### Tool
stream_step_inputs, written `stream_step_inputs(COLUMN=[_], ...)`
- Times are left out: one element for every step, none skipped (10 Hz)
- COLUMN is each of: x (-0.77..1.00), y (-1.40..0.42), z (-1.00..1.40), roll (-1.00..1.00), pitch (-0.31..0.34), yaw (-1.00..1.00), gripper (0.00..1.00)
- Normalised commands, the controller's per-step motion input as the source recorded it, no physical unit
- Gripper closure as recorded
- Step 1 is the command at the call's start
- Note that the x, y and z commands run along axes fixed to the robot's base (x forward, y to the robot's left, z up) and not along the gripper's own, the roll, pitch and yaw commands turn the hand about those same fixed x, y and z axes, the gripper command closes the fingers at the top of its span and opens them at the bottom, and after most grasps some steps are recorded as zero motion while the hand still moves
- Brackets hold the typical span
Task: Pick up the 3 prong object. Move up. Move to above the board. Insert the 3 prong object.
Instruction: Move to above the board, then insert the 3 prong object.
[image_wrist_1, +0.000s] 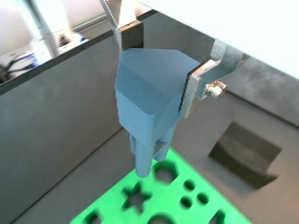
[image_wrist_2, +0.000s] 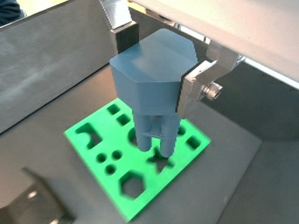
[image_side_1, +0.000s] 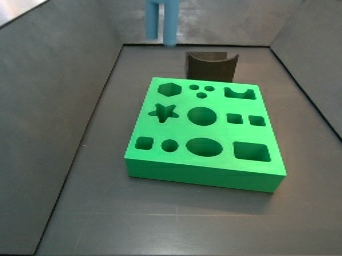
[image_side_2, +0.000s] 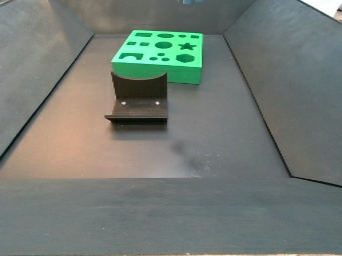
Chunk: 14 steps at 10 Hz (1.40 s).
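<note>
Below the hand lies the board (image_wrist_2: 138, 156), flat on the table (image_side_2: 201, 150) with its cut-outs facing up to take the piece. The hand (image_wrist_2: 163, 70) hangs well above it, clenched on the head of the 3 prong object (image_wrist_2: 152, 83), whose legs point straight down, apparently for a vertical insertion.

— What encloses the place?
— Dark grey walls (image_side_2: 267, 80) sloping outward on every side, like a trough, with a flat matte floor (image_side_2: 80, 130) of the same grey.
— Anything standing on it?
— The fixture (image_side_2: 138, 100), dark, near the middle. A faint darker smudge (image_side_2: 187, 155) marks the floor nearby.
— And beyond the rim?
— In a wrist view, a bright pale room (image_wrist_1: 76, 13), a pale upright post (image_wrist_1: 41, 26) and blurred dark clutter (image_wrist_1: 24, 61).
</note>
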Motion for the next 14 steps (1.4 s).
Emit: stream_step_inputs(x=[0.11,0.11,0.1,0.0,0.23,0.4,0.57,0.5,0.44,0.42,0.42,0.49,0.57,0.49], y=[-0.78,-0.41,-0.29,0.0,0.08,0.26,0.36,0.4,0.37,0.36,0.3,0.22,0.18,0.17], z=[-0.08,-0.04,-0.02,0.0,0.0,0.0,-0.15,-0.21,-0.21,-0.21,-0.09,-0.01,-0.01,-0.29], roll=[0.03,0.05,0.05,0.0,0.0,0.0,0.0,0.0,0.0,0.0,0.0,-0.1,-0.24,-0.13], pitch=[0.112,0.097,0.092,-0.007,0.063,0.181,0.184,0.131,0.126,0.116,0.096,0.043,0.0,-0.016], yaw=[0.09,0.04,0.03,0.0,-0.23,-0.02,-0.37,-0.53,-0.59,-0.61,-0.64,-0.65,-0.57,-0.74], gripper=[1.0,1.0,1.0,1.0,1.0,1.0,1.0,1.0,1.0,1.0,1.0,1.0,1.0,1.0])
